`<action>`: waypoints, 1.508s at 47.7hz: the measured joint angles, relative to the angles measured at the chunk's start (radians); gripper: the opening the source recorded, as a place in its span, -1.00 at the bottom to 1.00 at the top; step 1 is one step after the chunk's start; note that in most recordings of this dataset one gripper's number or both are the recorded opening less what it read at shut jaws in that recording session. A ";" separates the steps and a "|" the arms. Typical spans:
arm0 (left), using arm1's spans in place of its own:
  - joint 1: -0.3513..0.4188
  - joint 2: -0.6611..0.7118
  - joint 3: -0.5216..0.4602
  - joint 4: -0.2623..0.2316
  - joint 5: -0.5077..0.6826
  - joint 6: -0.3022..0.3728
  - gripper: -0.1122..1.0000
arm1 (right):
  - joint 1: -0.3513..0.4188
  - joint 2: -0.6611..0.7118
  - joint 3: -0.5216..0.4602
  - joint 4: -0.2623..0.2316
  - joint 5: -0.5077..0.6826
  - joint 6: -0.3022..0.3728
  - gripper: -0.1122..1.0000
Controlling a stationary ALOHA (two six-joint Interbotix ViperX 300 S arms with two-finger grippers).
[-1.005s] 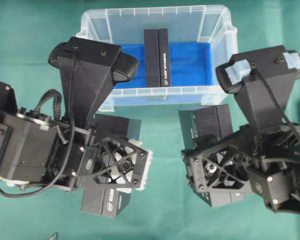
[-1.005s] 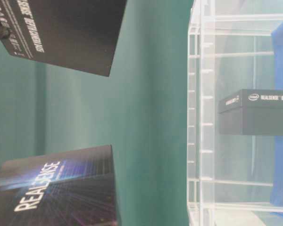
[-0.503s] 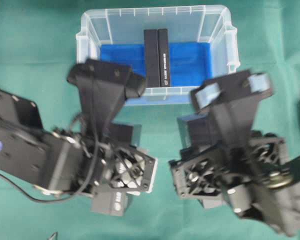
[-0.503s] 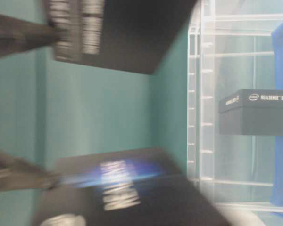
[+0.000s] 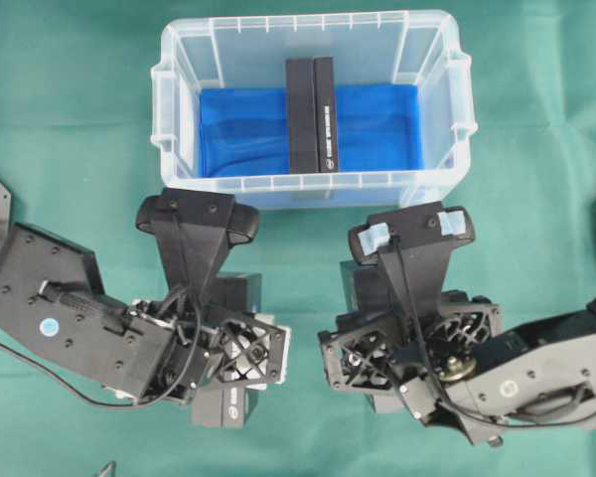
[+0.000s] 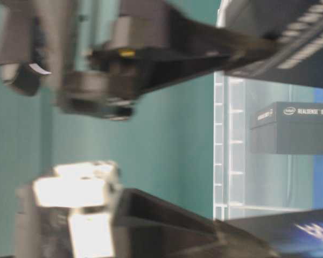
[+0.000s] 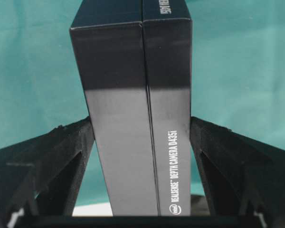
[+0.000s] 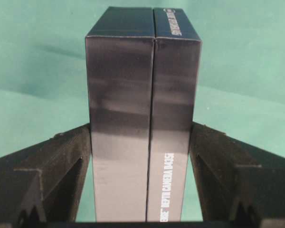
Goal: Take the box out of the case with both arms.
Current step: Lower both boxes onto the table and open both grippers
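Both arms drew back from case (image 5: 308, 99); left gripper (image 7: 142, 142), right gripper (image 8: 142, 152) each clamp RealSense box; third box (image 5: 311, 114) inside case, long axis toward arms, midway between them.

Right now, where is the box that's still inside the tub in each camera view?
Overhead: the box in the tub stands on edge mid-tub, on the blue sheet.
Table-level: same box at right, behind the clear tub wall.
Left wrist: not in it; only a box held by the left gripper.
Right wrist: not in it; the right gripper holds another box.
Shared landmark: the green cloth.
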 measured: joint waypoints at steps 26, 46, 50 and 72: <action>0.006 0.014 0.132 -0.067 -0.201 -0.017 0.38 | 0.000 0.000 0.127 0.029 -0.169 0.061 0.41; 0.014 0.014 0.153 -0.075 -0.229 0.049 0.38 | 0.002 0.000 0.127 0.032 -0.175 0.055 0.62; 0.018 0.014 0.160 -0.075 -0.250 0.057 0.38 | 0.000 -0.002 0.126 0.031 -0.176 0.052 0.85; 0.025 0.012 0.172 -0.075 -0.275 0.058 0.70 | 0.002 0.000 0.126 0.029 -0.176 0.051 0.87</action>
